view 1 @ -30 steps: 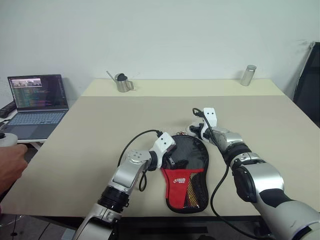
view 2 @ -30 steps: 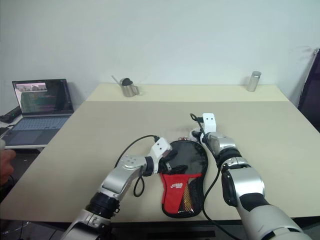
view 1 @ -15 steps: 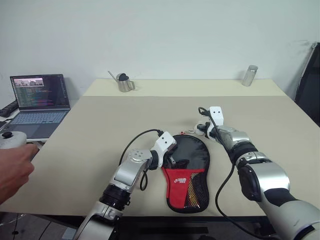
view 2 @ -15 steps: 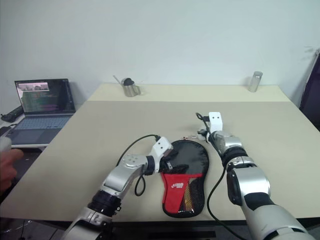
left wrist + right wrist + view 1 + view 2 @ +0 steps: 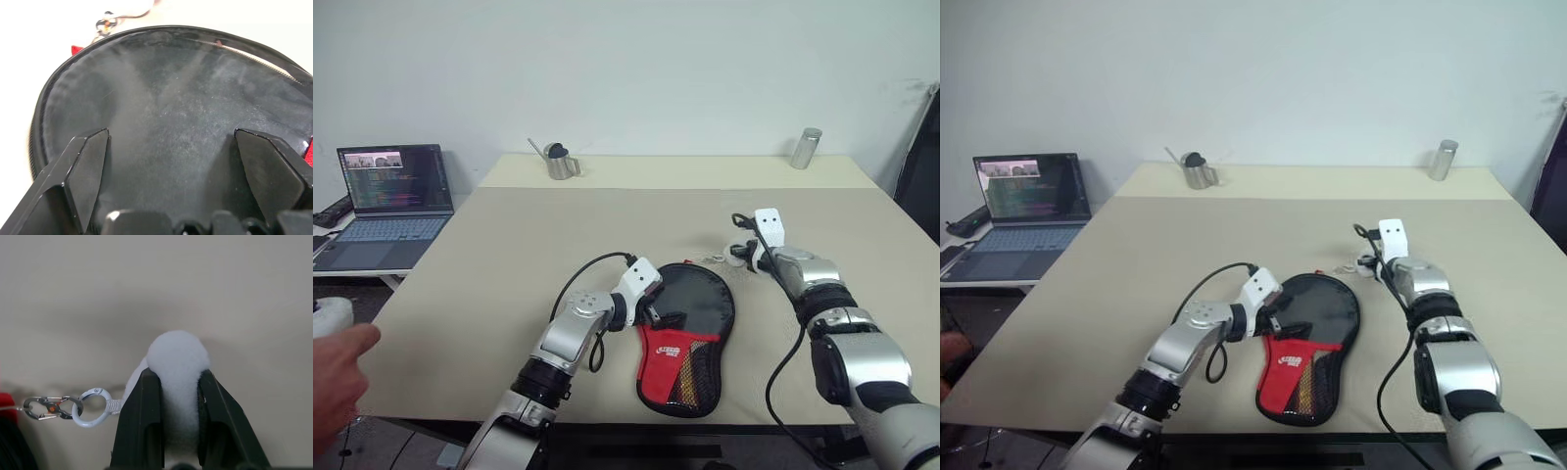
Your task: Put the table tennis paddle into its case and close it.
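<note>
My right gripper (image 5: 178,382) pinches a soft white pompom (image 5: 177,357) tethered by ring and clip to the zip; I judge it the best handle. My left gripper (image 5: 171,147) is spread wide on the limp black-and-red paddle-shaped fabric case (image 5: 690,328), mid-table.

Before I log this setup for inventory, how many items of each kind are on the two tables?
Paddle case: 1
White pom-pom zipper pull: 1
Metal watering can: 1
Metal cylinder can: 1
Laptop: 1
Total: 5
</note>
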Robot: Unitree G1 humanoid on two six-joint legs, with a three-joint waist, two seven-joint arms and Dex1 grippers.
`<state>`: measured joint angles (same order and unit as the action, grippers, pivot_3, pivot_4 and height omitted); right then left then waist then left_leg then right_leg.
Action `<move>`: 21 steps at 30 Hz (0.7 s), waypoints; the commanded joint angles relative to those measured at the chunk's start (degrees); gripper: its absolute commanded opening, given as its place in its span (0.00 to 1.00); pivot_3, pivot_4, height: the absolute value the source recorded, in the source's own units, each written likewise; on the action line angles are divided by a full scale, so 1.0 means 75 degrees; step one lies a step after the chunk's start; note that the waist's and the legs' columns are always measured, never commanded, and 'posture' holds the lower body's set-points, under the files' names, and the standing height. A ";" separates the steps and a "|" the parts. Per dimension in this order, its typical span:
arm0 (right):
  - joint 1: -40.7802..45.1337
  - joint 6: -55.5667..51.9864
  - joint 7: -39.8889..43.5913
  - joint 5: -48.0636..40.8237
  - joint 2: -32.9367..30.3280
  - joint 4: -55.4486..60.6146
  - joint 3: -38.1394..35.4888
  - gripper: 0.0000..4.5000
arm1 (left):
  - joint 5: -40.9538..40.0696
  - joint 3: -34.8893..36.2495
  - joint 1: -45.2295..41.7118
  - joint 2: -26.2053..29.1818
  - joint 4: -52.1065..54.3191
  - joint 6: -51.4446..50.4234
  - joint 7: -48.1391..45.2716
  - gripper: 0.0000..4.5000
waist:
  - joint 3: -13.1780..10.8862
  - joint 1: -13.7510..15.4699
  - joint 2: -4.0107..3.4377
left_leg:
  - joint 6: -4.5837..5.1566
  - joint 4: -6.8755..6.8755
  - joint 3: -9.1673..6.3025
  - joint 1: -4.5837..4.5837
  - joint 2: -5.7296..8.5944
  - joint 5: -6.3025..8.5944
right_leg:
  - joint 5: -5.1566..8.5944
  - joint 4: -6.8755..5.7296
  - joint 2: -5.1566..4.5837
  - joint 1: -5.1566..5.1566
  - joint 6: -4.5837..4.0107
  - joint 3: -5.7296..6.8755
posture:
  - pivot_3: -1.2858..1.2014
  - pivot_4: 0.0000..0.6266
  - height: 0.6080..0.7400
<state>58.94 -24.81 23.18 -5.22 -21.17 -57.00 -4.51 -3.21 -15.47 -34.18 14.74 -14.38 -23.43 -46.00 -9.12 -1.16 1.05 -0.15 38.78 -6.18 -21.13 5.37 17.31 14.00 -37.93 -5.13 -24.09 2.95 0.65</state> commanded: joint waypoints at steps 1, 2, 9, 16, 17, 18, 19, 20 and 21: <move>-0.0355 -0.0517 0.0206 0.0072 -0.0393 0.1128 0.0057 0.09 | -0.0014 -0.0072 0.0026 -0.0023 -0.0172 -0.0023 -0.0082 1.00 | 0.0000 0.0006 -0.0001 | 0.0000 0.0000 0.0001 0.0000 0.0000 0.0000 | 0.0000 0.0000 0.0000 0.0000 0.0000 0.0000 | 0.52 0.24 1.00; -0.0452 -0.0633 0.0216 0.0048 -0.0388 0.1342 0.0062 0.09 | -0.0014 -0.0077 0.0009 -0.0035 -0.0218 0.0003 -0.0091 1.00 | 0.0001 0.0006 -0.0001 | 0.0000 0.0000 0.0001 0.0000 0.0000 0.0000 | 0.0000 0.0000 0.0000 0.0001 0.0000 0.0000 | 0.52 0.24 1.00; -0.0800 -0.1043 0.0122 -0.0042 -0.0158 0.2194 0.0117 0.09 | -0.0045 -0.0065 -0.0163 -0.0098 -0.0418 0.0207 -0.0210 1.00 | 0.0003 0.0012 -0.0004 | 0.0001 0.0001 0.0002 0.0002 0.0001 0.0000 | 0.0000 -0.0002 0.0000 0.0002 0.0000 -0.0001 | 0.52 0.24 1.00; -0.0859 -0.1067 0.0134 -0.0015 -0.0012 0.2347 0.0205 0.09 | -0.1079 0.0448 -0.0723 -0.0135 0.0086 0.0456 -0.1239 1.00 | 0.0000 -0.0019 -0.0005 | 0.0000 0.0001 0.0003 -0.0005 -0.0002 0.0000 | 0.0000 0.0000 0.0001 -0.0007 0.0000 -0.0002 | 0.52 0.24 1.00; -0.0871 -0.1062 0.0142 -0.0005 0.0003 0.2355 0.0224 0.09 | -0.1180 0.0457 -0.0809 -0.0156 0.0075 0.0394 -0.1351 1.00 | 0.0000 -0.0032 -0.0005 | 0.0000 0.0001 0.0003 -0.0008 -0.0002 0.0000 | 0.0000 0.0000 0.0001 -0.0009 0.0000 -0.0001 | 0.52 0.24 1.00; -0.0885 -0.1059 0.0151 0.0005 0.0017 0.2367 0.0242 0.09 | -0.1239 0.0435 -0.0872 -0.0171 0.0057 0.0366 -0.1459 1.00 | 0.0000 -0.0043 -0.0005 | 0.0001 0.0001 0.0003 -0.0009 -0.0002 0.0000 | 0.0000 0.0000 0.0001 -0.0009 0.0000 -0.0001 | 0.52 0.24 1.00; -0.0907 -0.1071 0.0163 0.0005 0.0038 0.2397 0.0260 0.09 | -0.1229 0.0359 -0.0931 -0.0189 -0.0008 0.0383 -0.1554 1.00 | 0.0000 -0.0051 -0.0005 | 0.0000 0.0001 0.0004 -0.0009 -0.0002 0.0000 | 0.0000 0.0002 0.0001 -0.0009 0.0000 -0.0001 | 0.52 0.24 1.00; -0.0930 -0.1089 0.0174 -0.0001 0.0058 0.2433 0.0278 0.09 | -0.1152 0.0269 -0.0981 -0.0210 -0.0126 0.0461 -0.1575 1.00 | 0.0001 -0.0060 -0.0005 | 0.0000 0.0000 0.0005 -0.0009 -0.0002 0.0000 | 0.0000 0.0004 0.0001 -0.0008 0.0000 -0.0002 | 0.52 0.24 1.00; -0.0954 -0.1104 0.0187 -0.0004 0.0078 0.2480 0.0304 0.09 | -0.0984 0.0158 -0.1039 -0.0246 -0.0341 0.0583 -0.1497 1.00 | 0.0001 -0.0065 -0.0005 | 0.0000 -0.0001 0.0005 -0.0008 -0.0002 0.0000 | 0.0000 0.0006 0.0001 -0.0008 0.0000 -0.0003 | 0.52 0.24 1.00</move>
<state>52.00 -33.03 24.20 -5.30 -20.78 -40.70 -2.50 -11.16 -13.33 -41.45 13.33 -16.46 -20.48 -57.03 -9.12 -1.65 1.01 -0.15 38.77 -6.14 -21.19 5.36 17.31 14.00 -37.88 -5.12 -24.15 2.96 0.63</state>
